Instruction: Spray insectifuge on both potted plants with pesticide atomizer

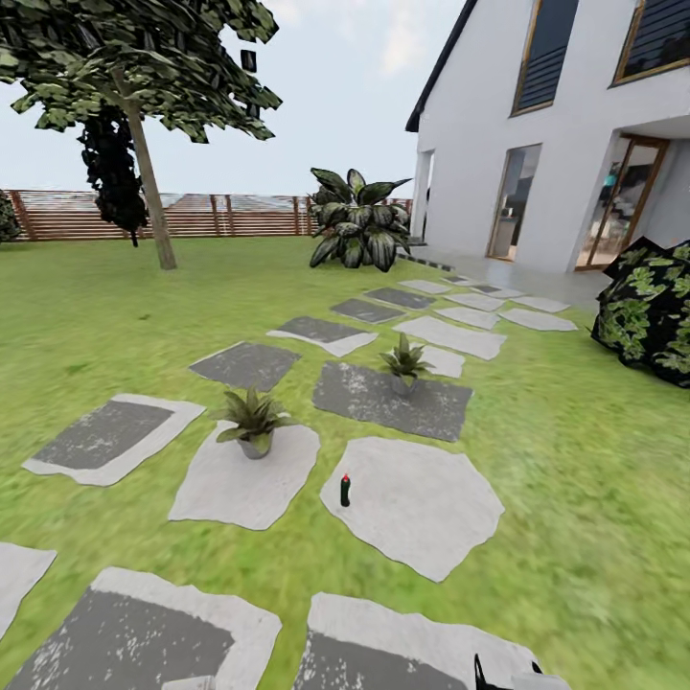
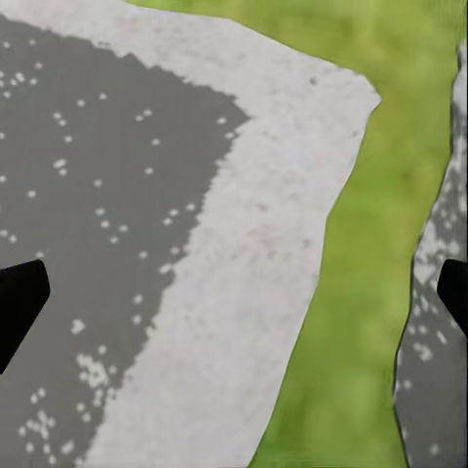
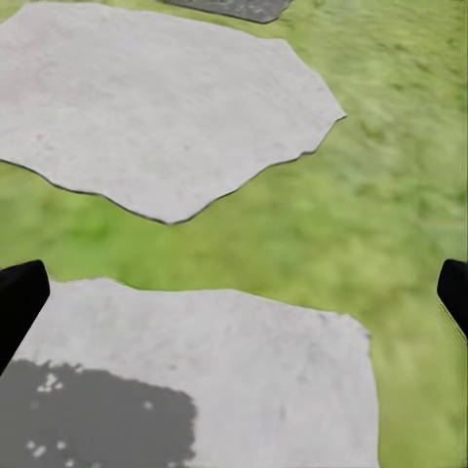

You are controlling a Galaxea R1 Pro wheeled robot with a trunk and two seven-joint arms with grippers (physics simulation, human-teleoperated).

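Observation:
The pesticide atomizer stands upright at the left edge of a pale stepping stone in the garden lawn, a few steps ahead of me. One potted plant sits on the pale stone to its left, the other potted plant on a dark stone farther back. My left gripper is open over a grey-and-pale stone, holding nothing. My right gripper is open above another stone and grass, also holding nothing. A dark piece of my right arm pokes in at the head view's bottom edge.
More stepping stones run toward the white house at the right. A big striped broad-leaved plant, a tree and the slatted fence stand at the back. A dark bush is at the right.

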